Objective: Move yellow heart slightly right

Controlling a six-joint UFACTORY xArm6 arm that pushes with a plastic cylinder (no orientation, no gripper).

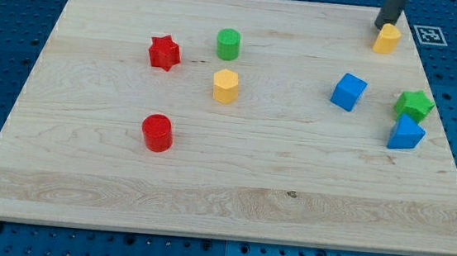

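A: Where's the yellow heart?

B: Near the worktop's top right corner. My tip sits right against the heart's upper left side, touching or nearly so. There are no fingers here to spread or pinch, only the rod.

A: So how should the push go?

B: I'd judge the contact is a bit high on the heart. Pushing from there could send it down and right rather than straight right. Better to set the tip squarely on its left side, level with its middle, then slide right.

A: How far?

B: Only a short nudge. The worktop edge lies near on that side, so stop early.

A: Anything in the way?

B: No. The green star, blue cube and the other blue block are well below, and the yellow hexagon is far left.
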